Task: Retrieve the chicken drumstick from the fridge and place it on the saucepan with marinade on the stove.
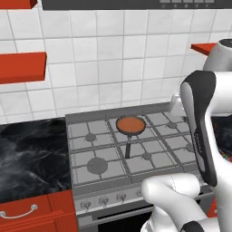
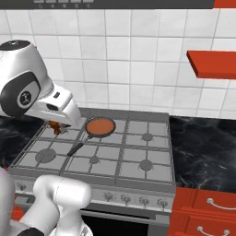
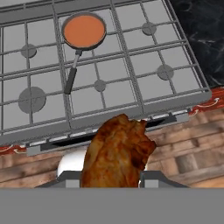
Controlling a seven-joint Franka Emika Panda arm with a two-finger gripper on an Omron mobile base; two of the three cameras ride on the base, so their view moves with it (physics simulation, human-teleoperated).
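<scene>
I hold the chicken drumstick (image 3: 117, 153) in my gripper (image 3: 111, 181); the jaws are closed tightly on it, and the meat hangs in front of my hand camera. The risk I see is that the drumstick is lumpy and much bigger than my finger tips, so it may slip or turn if I swing quickly. Also the saucepan (image 1: 131, 125) is small and shallow, so a release from too high or off centre may splash the marinade (image 3: 84, 30) or drop the meat on the stove (image 2: 147, 159) beside the pan. The long handle (image 3: 72, 75) points toward me, and a low approach may knock it. My arm is bent high over the front of the stove, with the hand near the middle and looking down at the grates. The pan sits on a rear burner, well apart from the drumstick.
</scene>
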